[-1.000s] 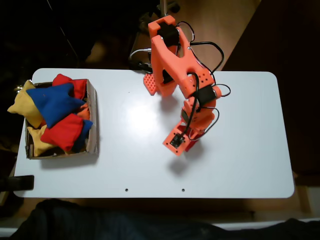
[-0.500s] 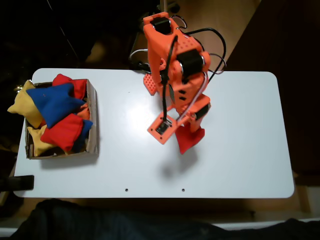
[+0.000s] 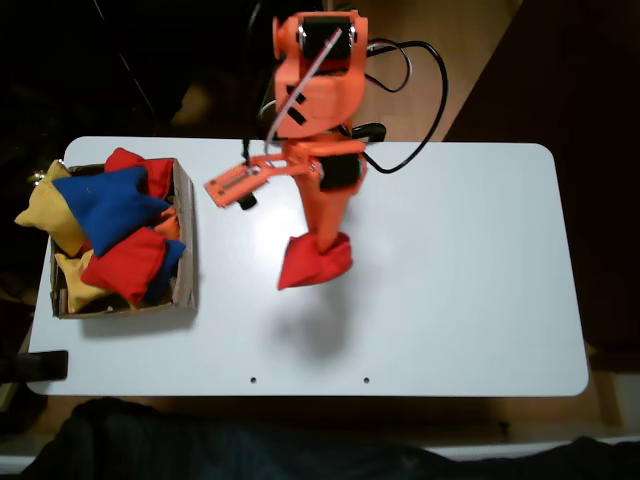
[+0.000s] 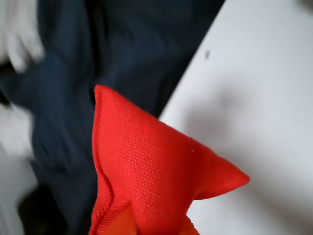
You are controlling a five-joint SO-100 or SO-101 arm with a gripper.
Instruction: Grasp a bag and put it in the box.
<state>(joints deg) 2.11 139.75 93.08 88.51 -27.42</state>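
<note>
The gripper (image 3: 322,243) is clamped on the red bag (image 3: 314,262), which hangs clear of the table (image 3: 480,260) beneath it, ready to carry to the box (image 3: 186,232) off to its left in the fixed view.

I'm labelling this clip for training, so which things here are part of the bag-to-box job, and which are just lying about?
Part of the job:
- red bag, held in the gripper above the table
- cardboard box at the left in the fixed view

Just lying about:
- blue beanbag, yellow beanbags and red beanbags already piled in the box
- white table
</note>
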